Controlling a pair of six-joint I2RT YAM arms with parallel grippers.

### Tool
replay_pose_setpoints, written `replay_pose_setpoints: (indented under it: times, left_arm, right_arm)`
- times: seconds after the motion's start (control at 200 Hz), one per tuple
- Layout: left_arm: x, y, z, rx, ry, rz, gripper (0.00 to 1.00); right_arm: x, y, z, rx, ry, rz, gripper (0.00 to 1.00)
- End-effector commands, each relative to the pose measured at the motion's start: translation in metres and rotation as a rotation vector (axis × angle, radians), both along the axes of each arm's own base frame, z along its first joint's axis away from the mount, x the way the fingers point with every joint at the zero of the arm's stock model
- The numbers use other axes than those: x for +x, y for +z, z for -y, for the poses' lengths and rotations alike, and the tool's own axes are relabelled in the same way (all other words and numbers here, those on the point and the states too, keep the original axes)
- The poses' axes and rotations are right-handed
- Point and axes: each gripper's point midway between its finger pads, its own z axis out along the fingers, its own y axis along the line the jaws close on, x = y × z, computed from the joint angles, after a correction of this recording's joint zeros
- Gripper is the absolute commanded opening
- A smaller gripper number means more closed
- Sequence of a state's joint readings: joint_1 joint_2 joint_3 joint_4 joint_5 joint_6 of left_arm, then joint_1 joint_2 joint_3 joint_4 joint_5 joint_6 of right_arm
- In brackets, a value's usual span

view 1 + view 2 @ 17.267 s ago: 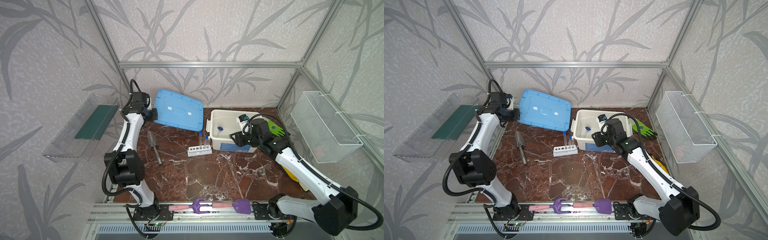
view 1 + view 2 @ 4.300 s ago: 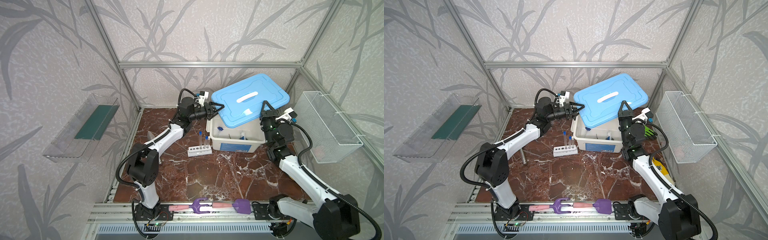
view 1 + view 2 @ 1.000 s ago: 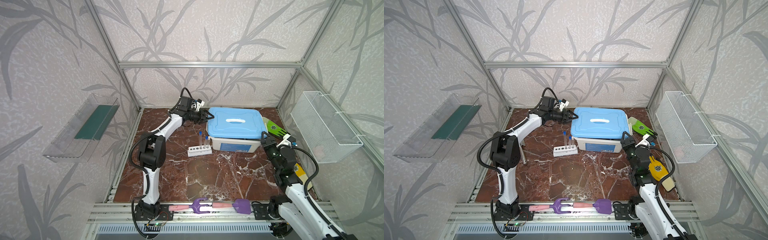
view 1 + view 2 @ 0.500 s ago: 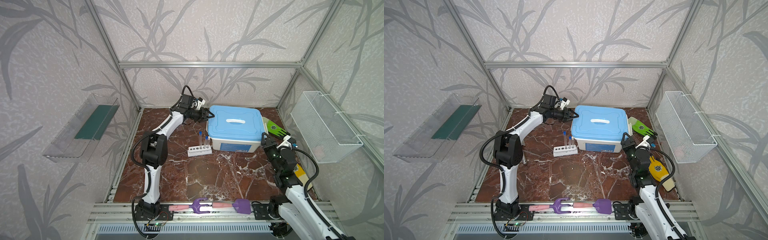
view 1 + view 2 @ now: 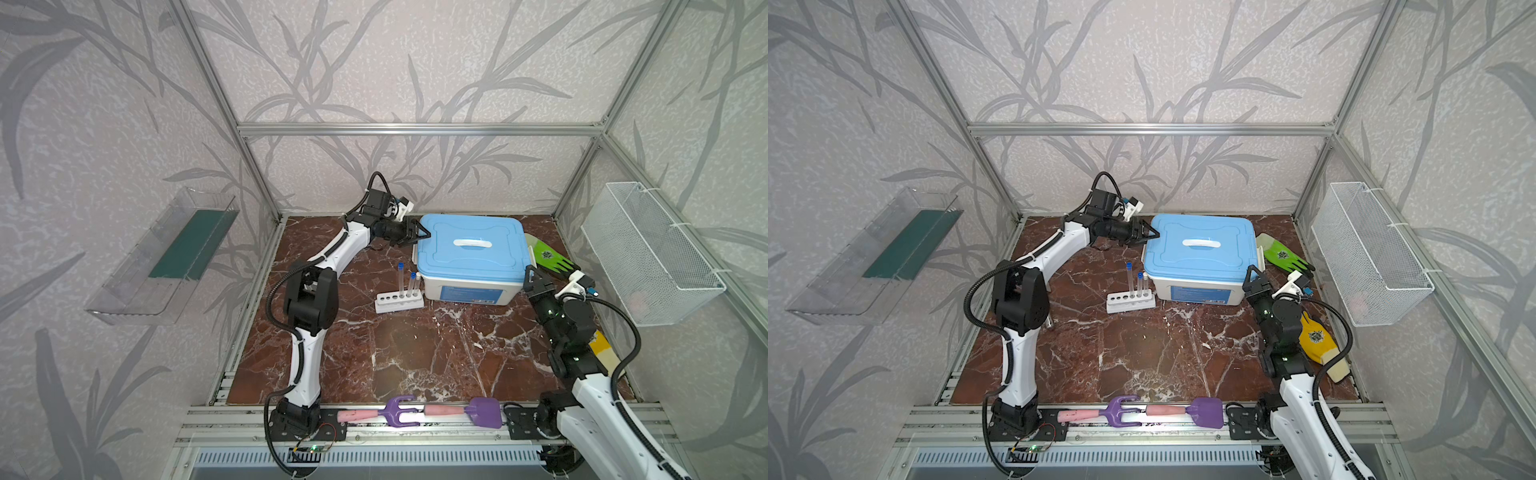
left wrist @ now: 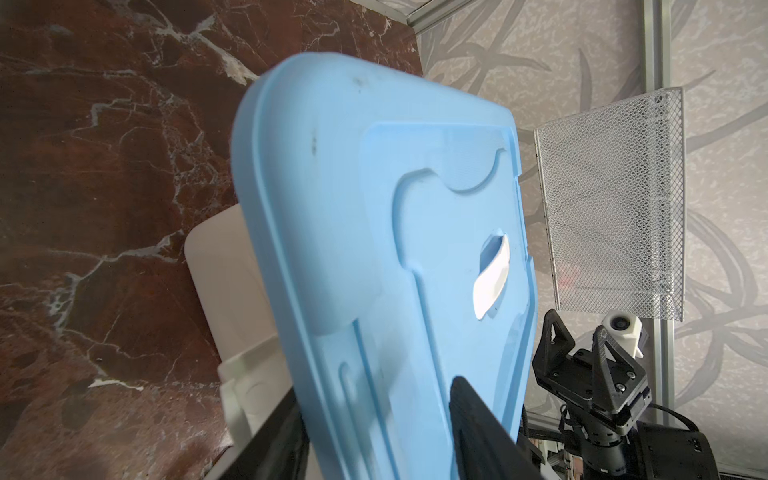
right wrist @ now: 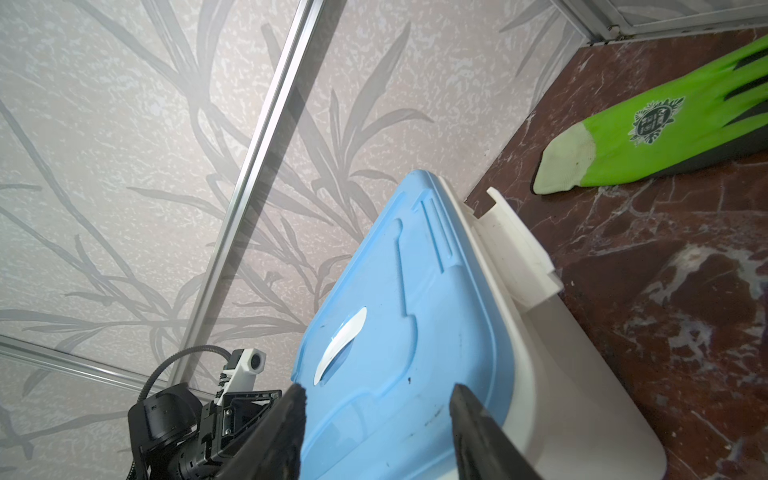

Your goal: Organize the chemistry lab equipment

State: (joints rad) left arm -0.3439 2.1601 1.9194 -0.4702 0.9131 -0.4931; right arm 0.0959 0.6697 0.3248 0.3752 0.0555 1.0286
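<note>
Moved: blue lid [image 5: 469,257], earlier held tilted aloft, now lies on the white box [image 5: 469,291]; right pincer [image 5: 534,276] has drawn back.
Left pincer [image 5: 419,232]: straddles the lid's left edge; open, not clenched.
Right pincer: released, near the box's front-right corner.
Test tubes [image 5: 401,280]: three upright in the rack [image 5: 399,303] on the bench [image 5: 415,357], beside the box.

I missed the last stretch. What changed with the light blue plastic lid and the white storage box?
The light blue plastic lid went from the table's back left, carried by both grippers, onto the white storage box, closing it. The right gripper let go and drew back, open; the left gripper stands open at the lid's edge. The white six-hole rack and its two blue-capped tubes stayed put.
</note>
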Motion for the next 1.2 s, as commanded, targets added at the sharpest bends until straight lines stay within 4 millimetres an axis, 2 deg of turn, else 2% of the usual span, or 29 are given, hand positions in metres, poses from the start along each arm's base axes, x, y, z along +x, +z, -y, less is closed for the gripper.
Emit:
replay_pose_setpoints:
  times: [0.0, 0.315, 0.535, 0.74, 0.985, 1.195]
  left_arm:
    - [-0.001, 0.003, 0.004, 0.016, -0.025, 0.024, 0.54]
    - [-0.003, 0.003, 0.004, 0.037, -0.034, 0.037, 0.54]
    - [-0.001, 0.007, 0.006, 0.033, -0.038, 0.048, 0.54]
    - [-0.001, 0.000, 0.006, 0.044, -0.041, 0.037, 0.54]
    - [-0.001, 0.001, 0.008, 0.048, -0.045, 0.040, 0.54]
    - [-0.002, 0.002, 0.008, 0.051, -0.049, 0.043, 0.54]
  right_arm:
    - [0.000, 0.017, 0.004, -0.112, -0.013, -0.028, 0.56]
    - [0.005, 0.036, 0.009, -0.340, -0.005, -0.177, 0.61]
    - [0.021, 0.027, 0.002, -0.511, 0.093, -0.339, 0.63]
    - [0.032, 0.028, 0.009, -0.586, 0.083, -0.399, 0.63]
    - [0.045, 0.003, 0.007, -0.637, 0.138, -0.512, 0.60]
    - [0.042, -0.013, 0.011, -0.634, 0.148, -0.571, 0.56]
